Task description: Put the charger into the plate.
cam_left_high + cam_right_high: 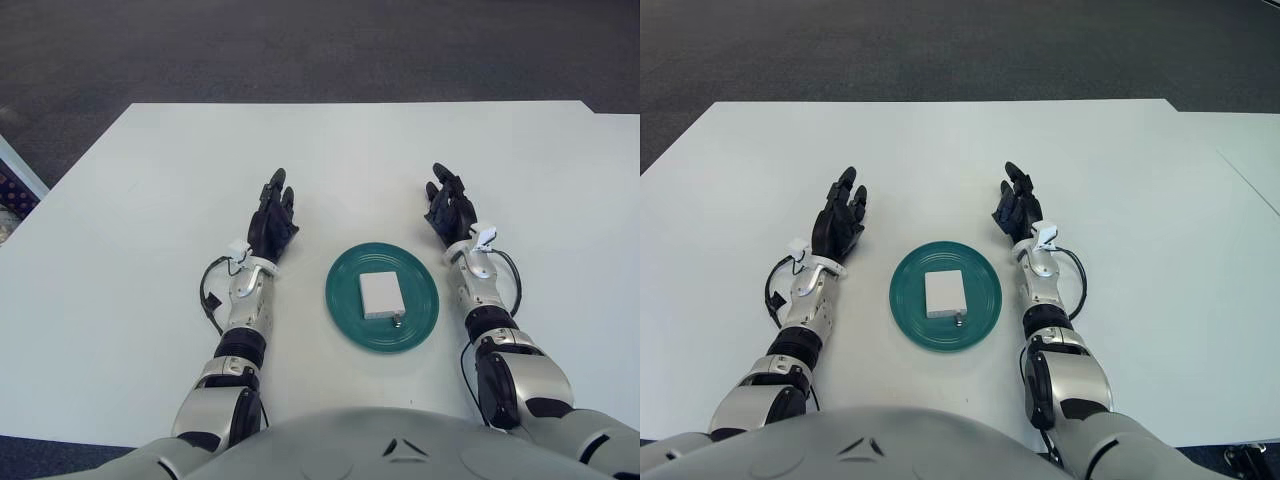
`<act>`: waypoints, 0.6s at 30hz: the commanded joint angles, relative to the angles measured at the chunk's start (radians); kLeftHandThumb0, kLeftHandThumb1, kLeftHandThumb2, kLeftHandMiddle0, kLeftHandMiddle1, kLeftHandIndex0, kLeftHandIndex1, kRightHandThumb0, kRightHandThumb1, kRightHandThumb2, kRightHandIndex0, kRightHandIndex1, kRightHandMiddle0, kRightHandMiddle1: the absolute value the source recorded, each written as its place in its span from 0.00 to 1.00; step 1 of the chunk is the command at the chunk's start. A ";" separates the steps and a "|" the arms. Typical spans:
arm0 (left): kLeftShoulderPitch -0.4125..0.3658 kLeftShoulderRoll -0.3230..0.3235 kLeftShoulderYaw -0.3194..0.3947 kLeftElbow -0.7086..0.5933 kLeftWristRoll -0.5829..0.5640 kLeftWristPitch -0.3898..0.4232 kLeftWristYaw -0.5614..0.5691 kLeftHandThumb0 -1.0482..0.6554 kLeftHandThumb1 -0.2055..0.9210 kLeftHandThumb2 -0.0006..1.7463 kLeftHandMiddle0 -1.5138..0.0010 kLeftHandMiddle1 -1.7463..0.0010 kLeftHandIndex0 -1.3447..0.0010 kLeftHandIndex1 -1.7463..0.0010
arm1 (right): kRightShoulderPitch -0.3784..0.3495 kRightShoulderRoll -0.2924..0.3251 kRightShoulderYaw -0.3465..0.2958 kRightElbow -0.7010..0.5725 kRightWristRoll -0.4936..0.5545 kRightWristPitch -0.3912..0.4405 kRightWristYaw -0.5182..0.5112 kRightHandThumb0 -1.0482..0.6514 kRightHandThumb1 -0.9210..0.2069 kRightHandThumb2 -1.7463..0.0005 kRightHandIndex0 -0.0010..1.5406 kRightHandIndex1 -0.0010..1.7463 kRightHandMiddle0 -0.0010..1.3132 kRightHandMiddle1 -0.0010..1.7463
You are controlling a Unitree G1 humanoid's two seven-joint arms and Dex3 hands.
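Charger (381,293), a small white block, lies flat in the middle of the green plate (345,315) on the worktop (150,180); it looks rigid, light and smooth, best pinched across its short sides. Left robot hand (272,218) and right robot hand (449,208) flank the plate, fingers extended, holding nothing.

The desk (150,200) is plain white, with no pattern. The plate (345,315) is dark teal green, one colour all over. The charger (380,293) on it is white. The left hand (272,220) and the right hand (450,208) are black, on silver-grey forearms. The floor (300,50) is dark grey with fine speckles.
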 commanded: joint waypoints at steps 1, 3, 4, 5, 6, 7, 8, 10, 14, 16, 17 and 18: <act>0.104 -0.001 0.012 -0.041 -0.021 0.072 0.000 0.06 1.00 0.61 0.98 1.00 1.00 0.88 | 0.045 0.017 -0.005 0.006 0.007 0.022 -0.007 0.08 0.00 0.43 0.10 0.01 0.00 0.25; 0.141 -0.009 0.002 -0.112 -0.021 0.101 0.008 0.07 1.00 0.61 0.98 1.00 1.00 0.88 | 0.060 0.024 -0.002 -0.016 0.004 0.017 -0.010 0.08 0.00 0.43 0.10 0.01 0.00 0.24; 0.152 -0.010 0.000 -0.135 -0.021 0.113 0.010 0.07 1.00 0.61 0.98 1.00 1.00 0.88 | 0.063 0.027 -0.001 -0.023 0.003 0.017 -0.012 0.09 0.00 0.43 0.10 0.00 0.00 0.24; 0.184 -0.017 -0.013 -0.187 -0.015 0.125 0.016 0.07 1.00 0.61 0.98 1.00 1.00 0.88 | 0.073 0.031 0.001 -0.037 0.001 0.013 -0.014 0.09 0.00 0.43 0.10 0.00 0.00 0.24; 0.224 -0.027 -0.031 -0.248 -0.005 0.134 0.024 0.07 1.00 0.61 0.98 1.00 1.00 0.88 | 0.092 0.039 0.006 -0.064 -0.003 0.009 -0.019 0.09 0.00 0.43 0.09 0.00 0.00 0.24; 0.257 -0.033 -0.044 -0.297 0.003 0.144 0.030 0.07 1.00 0.60 0.98 1.00 1.00 0.88 | 0.107 0.045 0.010 -0.086 -0.006 0.006 -0.023 0.09 0.00 0.43 0.09 0.00 0.00 0.24; 0.298 -0.044 -0.063 -0.354 0.014 0.148 0.038 0.07 1.00 0.60 0.98 1.00 1.00 0.88 | 0.127 0.052 0.015 -0.111 -0.010 0.002 -0.028 0.09 0.00 0.43 0.08 0.00 0.00 0.23; 0.351 -0.054 -0.083 -0.416 0.021 0.152 0.042 0.07 1.00 0.60 0.98 1.00 1.00 0.87 | 0.159 0.063 0.024 -0.150 -0.017 -0.002 -0.034 0.09 0.00 0.43 0.08 0.00 0.00 0.23; 0.425 -0.065 -0.106 -0.476 0.009 0.145 0.034 0.08 1.00 0.60 0.97 1.00 1.00 0.87 | 0.233 0.082 0.048 -0.239 -0.030 -0.009 -0.039 0.08 0.00 0.44 0.07 0.00 0.00 0.22; 0.462 -0.067 -0.120 -0.509 0.001 0.141 0.032 0.07 1.00 0.60 0.97 1.00 1.00 0.87 | 0.284 0.090 0.064 -0.300 -0.036 -0.014 -0.038 0.08 0.00 0.44 0.07 0.00 0.00 0.21; 0.476 -0.067 -0.126 -0.522 -0.003 0.138 0.032 0.07 1.00 0.60 0.97 0.99 1.00 0.87 | 0.308 0.093 0.072 -0.328 -0.039 -0.016 -0.037 0.08 0.00 0.44 0.07 0.00 0.00 0.21; 0.486 -0.067 -0.130 -0.531 -0.006 0.137 0.033 0.07 1.00 0.60 0.97 0.99 1.00 0.87 | 0.324 0.095 0.077 -0.349 -0.041 -0.015 -0.037 0.08 0.00 0.45 0.07 0.00 0.00 0.20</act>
